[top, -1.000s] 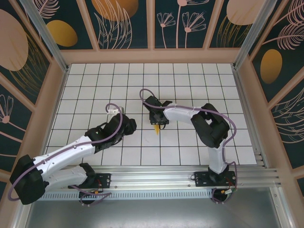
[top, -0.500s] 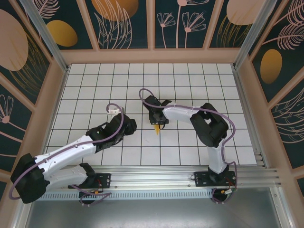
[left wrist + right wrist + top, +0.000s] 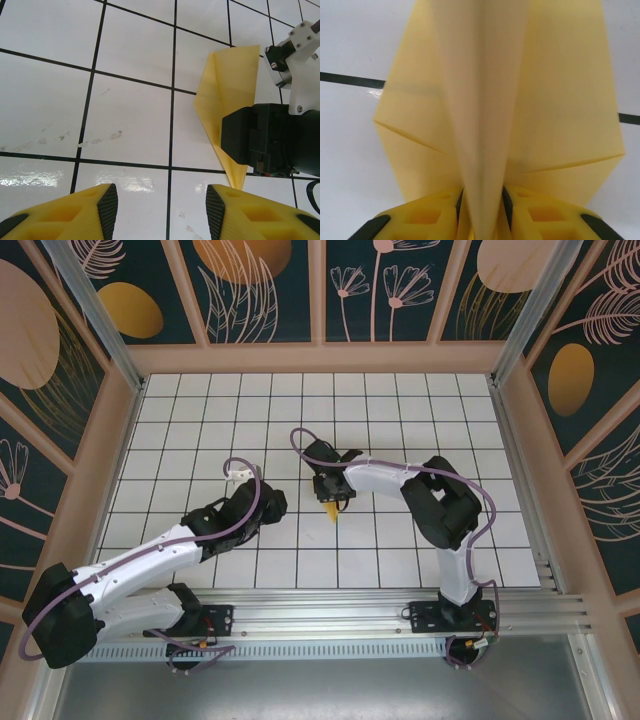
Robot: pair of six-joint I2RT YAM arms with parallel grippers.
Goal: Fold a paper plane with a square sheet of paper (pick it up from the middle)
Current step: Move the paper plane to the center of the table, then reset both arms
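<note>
The paper plane (image 3: 331, 510) is a yellow pointed fold lying near the table's middle, its tip toward the near edge. My right gripper (image 3: 330, 496) stands over it. In the right wrist view the raised centre fold of the paper plane (image 3: 485, 100) runs up between the pads, and the right gripper (image 3: 482, 202) is part open around that ridge, wings spread flat to both sides. The left wrist view shows the paper plane (image 3: 225, 95) partly under the black right gripper. My left gripper (image 3: 161, 200) is open over bare tiles to its left, holding nothing.
The white gridded table (image 3: 200, 430) is walled by a wooden frame (image 3: 320, 358) at the back and both sides. An aluminium rail (image 3: 330, 615) carries both arm bases along the near edge. The left arm (image 3: 200, 535) lies low across the near-left tiles.
Hardly anything differs in the top view: the right gripper stays over the paper plane. The left arm has not moved.
</note>
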